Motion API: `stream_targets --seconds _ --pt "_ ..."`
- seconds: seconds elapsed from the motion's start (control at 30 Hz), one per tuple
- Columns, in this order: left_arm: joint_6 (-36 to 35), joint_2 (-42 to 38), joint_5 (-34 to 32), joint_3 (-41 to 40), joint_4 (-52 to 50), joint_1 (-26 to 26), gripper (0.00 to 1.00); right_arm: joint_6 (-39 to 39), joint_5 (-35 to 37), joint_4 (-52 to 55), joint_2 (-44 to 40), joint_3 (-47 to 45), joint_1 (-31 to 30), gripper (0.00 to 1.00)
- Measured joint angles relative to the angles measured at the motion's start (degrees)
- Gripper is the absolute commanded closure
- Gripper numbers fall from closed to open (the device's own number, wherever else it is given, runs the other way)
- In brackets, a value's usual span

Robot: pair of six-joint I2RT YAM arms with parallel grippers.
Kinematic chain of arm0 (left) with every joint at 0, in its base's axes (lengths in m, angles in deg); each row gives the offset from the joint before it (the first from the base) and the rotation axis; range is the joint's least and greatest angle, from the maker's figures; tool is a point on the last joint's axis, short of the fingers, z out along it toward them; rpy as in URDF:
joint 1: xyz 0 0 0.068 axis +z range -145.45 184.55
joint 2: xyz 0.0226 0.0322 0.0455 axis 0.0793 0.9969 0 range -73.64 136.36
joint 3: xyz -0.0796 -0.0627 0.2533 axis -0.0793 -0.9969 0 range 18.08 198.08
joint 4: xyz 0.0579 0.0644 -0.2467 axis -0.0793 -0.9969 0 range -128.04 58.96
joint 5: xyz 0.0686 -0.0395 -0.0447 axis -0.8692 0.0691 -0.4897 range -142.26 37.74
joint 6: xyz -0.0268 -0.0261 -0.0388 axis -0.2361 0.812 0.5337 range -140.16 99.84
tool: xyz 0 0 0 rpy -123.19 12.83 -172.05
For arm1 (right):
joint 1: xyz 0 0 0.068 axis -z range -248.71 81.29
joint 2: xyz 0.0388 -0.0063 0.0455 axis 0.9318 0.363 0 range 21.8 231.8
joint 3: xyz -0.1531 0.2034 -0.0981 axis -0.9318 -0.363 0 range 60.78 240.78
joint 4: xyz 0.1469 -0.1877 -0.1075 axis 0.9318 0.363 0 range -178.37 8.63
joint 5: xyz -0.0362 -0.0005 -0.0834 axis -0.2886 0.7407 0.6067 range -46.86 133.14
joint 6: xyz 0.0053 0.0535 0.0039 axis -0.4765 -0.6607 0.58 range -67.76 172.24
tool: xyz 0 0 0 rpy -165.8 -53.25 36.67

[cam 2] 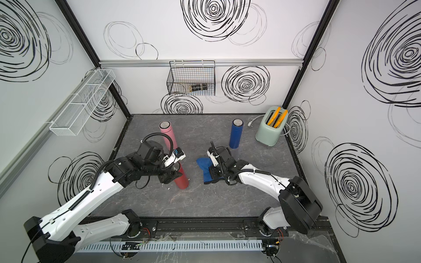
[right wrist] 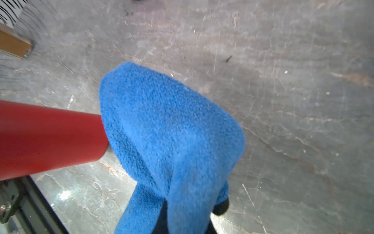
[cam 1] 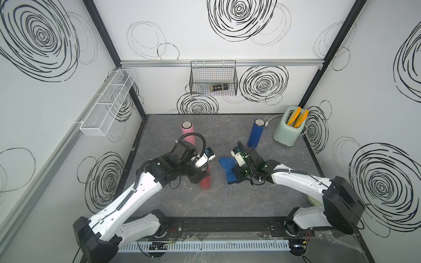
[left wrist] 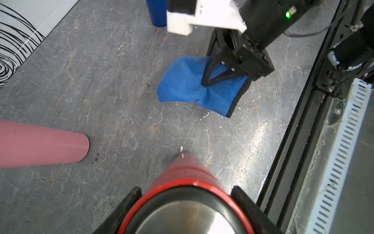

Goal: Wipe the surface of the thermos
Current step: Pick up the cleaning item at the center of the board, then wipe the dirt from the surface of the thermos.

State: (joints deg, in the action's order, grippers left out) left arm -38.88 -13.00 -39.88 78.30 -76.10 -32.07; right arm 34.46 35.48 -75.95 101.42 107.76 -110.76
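Note:
A red thermos [cam 1: 206, 182] [cam 2: 181, 180] stands upright on the grey table, its steel-topped lid close under the left wrist camera [left wrist: 188, 176]. My left gripper [cam 1: 200, 174] [left wrist: 185, 193] is shut on it near the top, one black finger on each side. A blue cloth [cam 1: 226, 165] [cam 2: 202, 165] [left wrist: 182, 85] [right wrist: 172, 131] hangs bunched from my right gripper [cam 1: 234, 174] [left wrist: 204, 82] [right wrist: 190, 219], which is shut on it. The cloth sits a short way to the right of the red thermos, apart from it in both top views.
A pink thermos [cam 1: 189, 134] [left wrist: 40, 141] stands behind the left arm. A blue thermos [cam 1: 256, 135] [cam 2: 235, 134] stands at the back right, near a mint toaster [cam 1: 288, 129]. A black wire basket [cam 1: 214, 79] and a white one [cam 1: 107, 102] hang on the walls.

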Motion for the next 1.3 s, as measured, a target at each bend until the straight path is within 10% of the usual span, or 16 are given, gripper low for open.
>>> stream_targets --seconds 0.63,1.3 --pt "-5.73 1.31 2.32 -3.76 4.26 -1.27 1.0 -3.89 -25.51 -11.19 -7.85 0.24 1.88 1.0" --pt "-3.69 1.16 2.64 -5.51 8.5 -1.25 1.0 -8.7 -30.42 -24.06 3.74 -5.53 -1.03 1.0"
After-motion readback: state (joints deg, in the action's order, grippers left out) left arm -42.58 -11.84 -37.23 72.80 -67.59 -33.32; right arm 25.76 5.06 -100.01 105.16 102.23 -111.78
